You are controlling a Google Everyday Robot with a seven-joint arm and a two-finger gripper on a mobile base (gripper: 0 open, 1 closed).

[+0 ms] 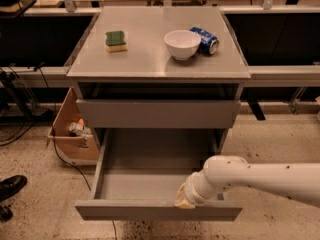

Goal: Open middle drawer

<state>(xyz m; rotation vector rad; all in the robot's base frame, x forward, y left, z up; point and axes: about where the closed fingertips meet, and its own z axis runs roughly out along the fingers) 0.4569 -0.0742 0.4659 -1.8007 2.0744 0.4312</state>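
A grey, flat-topped metal bench [150,61] with drawers in its front is seen from above and in front, standing on a speckled floor [35,216]. The middle drawer [150,210], a plain grey handleless drawer with a wide flat front panel, is found pulled well out below the taller-fronted grey upper drawer [157,114], and its shallow grey box is exposed with nothing seen inside. The cream-coloured gripper [184,202] is placed at the top edge of that front panel, right of its middle, at the end of a thick white robot arm [260,179] that is brought in from the right edge of the view. Whether the gripper is open or closed on the panel cannot be told (its tip is hidden against the panel edge). On the bench top a green and yellow rectangular sponge [115,40] is laid toward the left, well apart from a white round bowl [182,44] standing upright right of centre. A blue drink can [205,39] is laid on its side just beside the bowl, on its right. A brown cardboard box [67,129] holding small items is set on the floor against the left side of the bench, and a black shoe [11,186] is seen at the left edge.
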